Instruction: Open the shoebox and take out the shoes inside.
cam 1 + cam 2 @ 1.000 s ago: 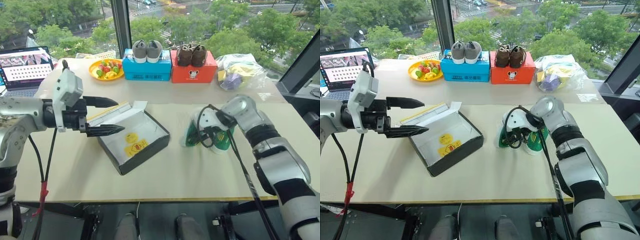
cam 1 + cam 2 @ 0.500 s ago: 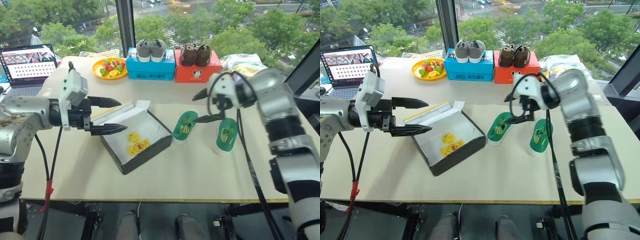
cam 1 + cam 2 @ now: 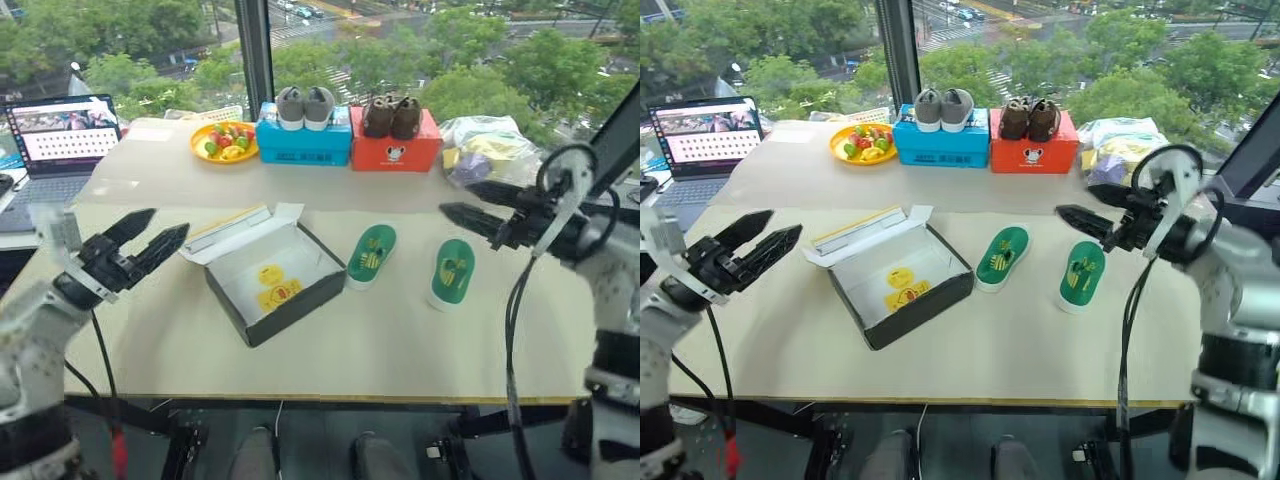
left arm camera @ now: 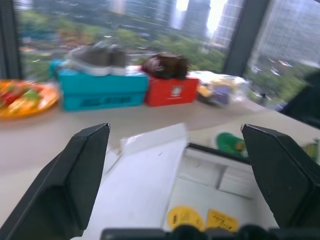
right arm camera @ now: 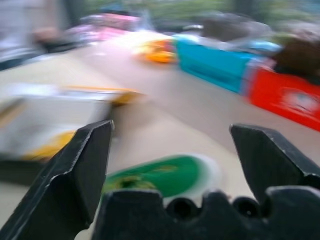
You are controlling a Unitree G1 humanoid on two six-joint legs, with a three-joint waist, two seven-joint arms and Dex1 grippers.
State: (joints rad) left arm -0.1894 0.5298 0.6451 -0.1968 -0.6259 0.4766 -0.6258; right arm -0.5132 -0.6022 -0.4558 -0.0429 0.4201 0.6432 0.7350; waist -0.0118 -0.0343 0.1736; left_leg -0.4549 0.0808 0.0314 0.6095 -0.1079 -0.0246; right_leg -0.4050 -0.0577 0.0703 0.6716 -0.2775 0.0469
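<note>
Shoebox (image 3: 272, 283) sits open at the centre-left of the frame on the worktop (image 3: 400, 340), its black walls around a white inside with yellow duck prints, its lid (image 3: 232, 228) folded back toward the upper left, the lid's yellow edge showing. Both shoes lie out of it on the worktop, soles up and green with yellow and white marks: one shoe (image 3: 371, 254) just beside the box's right corner, the other shoe (image 3: 453, 271) further right, apart from the first. At the left of the frame the left gripper (image 3: 140, 241) hangs above the worktop's left edge, well apart from the box, its two black fingers (image 3: 166, 243) spread wide with nothing between them. At the right of the frame the right gripper (image 3: 478, 205) hangs above and to the right of the further shoe, touching neither shoe, its fingers (image 3: 470, 220) also spread wide and empty, pointing toward the middle of the frame. Along the far edge of the worktop, at the top of the frame, stand a blue box (image 3: 303, 139) with a grey pair of shoes (image 3: 306, 106) on top and, just beside it, a red box (image 3: 394, 147) carrying a brown pair (image 3: 391, 116). Left of them is a yellow plate of fruit (image 3: 223, 141), and in the upper left corner an open laptop (image 3: 63, 135). A clear plastic bag (image 3: 485, 146) lies at the upper right.
</note>
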